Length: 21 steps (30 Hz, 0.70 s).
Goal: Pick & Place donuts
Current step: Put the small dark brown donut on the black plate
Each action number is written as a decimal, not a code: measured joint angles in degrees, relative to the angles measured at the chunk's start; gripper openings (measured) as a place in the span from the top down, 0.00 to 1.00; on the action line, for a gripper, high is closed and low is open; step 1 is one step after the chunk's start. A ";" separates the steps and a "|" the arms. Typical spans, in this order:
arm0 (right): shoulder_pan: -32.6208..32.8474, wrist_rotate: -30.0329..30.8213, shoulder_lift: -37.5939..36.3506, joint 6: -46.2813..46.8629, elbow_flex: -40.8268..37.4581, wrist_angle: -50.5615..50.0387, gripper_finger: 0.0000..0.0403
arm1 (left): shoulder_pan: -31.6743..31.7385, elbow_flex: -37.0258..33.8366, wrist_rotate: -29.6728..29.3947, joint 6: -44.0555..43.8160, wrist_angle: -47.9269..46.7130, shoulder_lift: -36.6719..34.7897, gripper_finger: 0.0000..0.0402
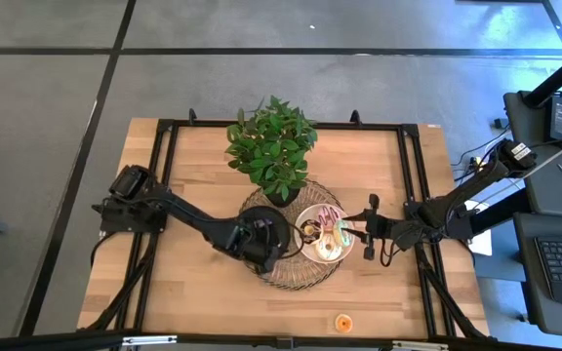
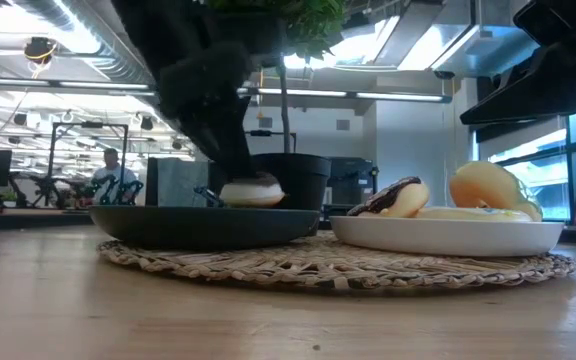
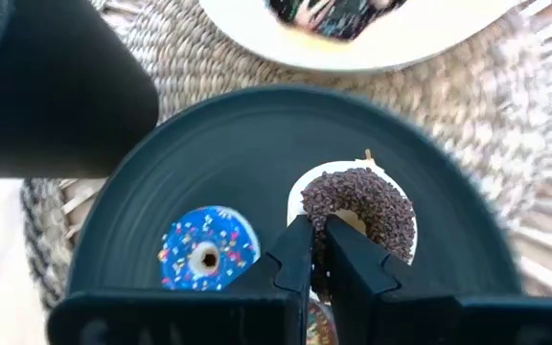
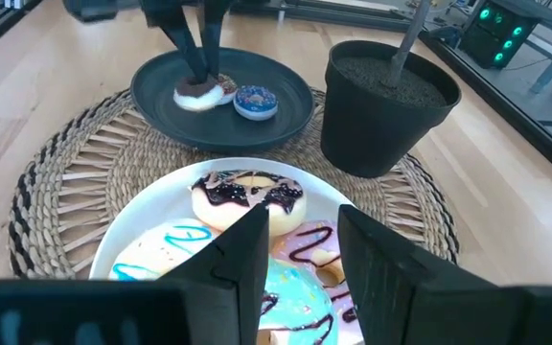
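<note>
A black plate (image 3: 257, 144) and a white plate (image 4: 127, 230) sit side by side on a round woven mat (image 2: 338, 265). On the black plate lies a blue sprinkled donut (image 3: 204, 251), and just above the plate is a brown-sprinkled donut on a cream base (image 3: 362, 206). My left gripper (image 3: 316, 230) is shut on the brown one. The white plate holds several iced donuts, among them a cream one with chocolate drizzle (image 4: 247, 196). My right gripper (image 4: 300, 244) hangs open just above them, touching nothing. One orange donut (image 1: 342, 322) lies alone on the table by the near edge. My left gripper pinches the brown-sprinkled donut's ring wall (image 3: 319, 196) on one side, one finger (image 3: 345, 251) at the hole and the other outside. The fingers (image 4: 199, 53) come from above, pointing down. The donut (image 2: 251, 190) is held up just above the black plate.
A potted green plant (image 1: 273, 146) stands in a black pot (image 4: 386, 105) on the mat's far side, close behind both plates. Bare wooden table lies left, right and near of the mat. A person shows far off in the room behind the table.
</note>
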 joint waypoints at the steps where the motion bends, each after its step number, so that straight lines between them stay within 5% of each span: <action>1: 0.00 0.00 0.00 0.02 0.00 -0.02 0.68 | -0.04 0.00 -0.45 0.00 -0.23 0.41 0.95; 21: 0.02 0.00 0.00 0.02 0.00 -0.09 0.68 | 1.03 0.00 -0.22 0.98 -0.14 2.64 0.91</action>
